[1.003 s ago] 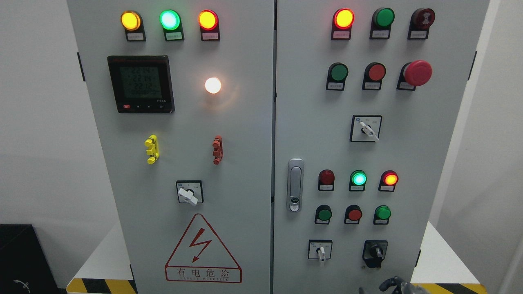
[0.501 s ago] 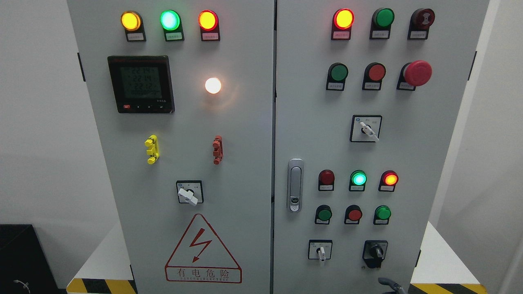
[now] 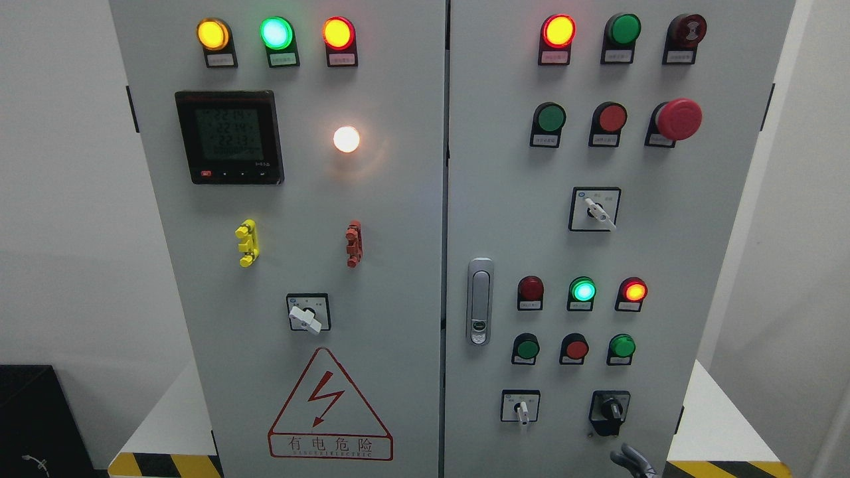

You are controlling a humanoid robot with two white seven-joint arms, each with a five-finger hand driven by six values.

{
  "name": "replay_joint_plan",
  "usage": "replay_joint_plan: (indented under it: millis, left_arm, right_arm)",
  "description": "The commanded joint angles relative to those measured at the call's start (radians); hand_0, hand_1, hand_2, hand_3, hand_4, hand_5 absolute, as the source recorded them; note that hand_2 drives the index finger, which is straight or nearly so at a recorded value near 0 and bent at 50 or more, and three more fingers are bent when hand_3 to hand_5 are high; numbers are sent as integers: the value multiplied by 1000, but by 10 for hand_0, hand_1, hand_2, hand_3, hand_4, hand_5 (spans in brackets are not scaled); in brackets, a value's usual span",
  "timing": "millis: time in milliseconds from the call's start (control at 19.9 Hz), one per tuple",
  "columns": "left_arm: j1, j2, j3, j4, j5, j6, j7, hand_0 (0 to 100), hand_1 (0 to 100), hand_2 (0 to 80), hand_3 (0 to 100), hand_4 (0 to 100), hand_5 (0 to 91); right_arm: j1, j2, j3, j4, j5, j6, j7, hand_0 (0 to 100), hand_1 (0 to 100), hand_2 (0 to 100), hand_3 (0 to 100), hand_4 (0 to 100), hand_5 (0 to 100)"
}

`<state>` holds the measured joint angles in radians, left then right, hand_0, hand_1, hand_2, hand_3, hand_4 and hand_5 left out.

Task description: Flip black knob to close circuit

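Black knob [image 3: 609,411] just above right hand [image 3: 634,460], beside white selector switch [image 3: 522,409].

A warning triangle [image 3: 330,405] with a red lightning bolt, captioned 有电危险, is borne low on the left cabinet door [image 3: 392,219]; other labels are illegible.

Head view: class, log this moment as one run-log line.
stage: approach | right hand: bottom edge, below black knob, apart | left hand: unseen | knob: untouched
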<state>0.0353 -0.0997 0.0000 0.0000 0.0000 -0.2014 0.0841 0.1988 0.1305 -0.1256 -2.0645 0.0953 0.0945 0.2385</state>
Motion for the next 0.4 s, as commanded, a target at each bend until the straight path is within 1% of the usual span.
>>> replay_joint_plan:
  millis: [0, 351]
  left_arm:
    - [0, 0, -20, 21, -21, 0, 0, 0, 0, 0, 0, 0, 0]
    - [0, 0, -20, 23, -21, 0, 0, 0, 0, 0, 0, 0, 0]
  right_arm:
    - [22, -3, -6, -20, -126, -2, 13, 0, 53, 0, 0, 0, 0]
    - [24, -3, -6, -17, -128, -2, 12, 0, 50, 0, 0, 0, 0]
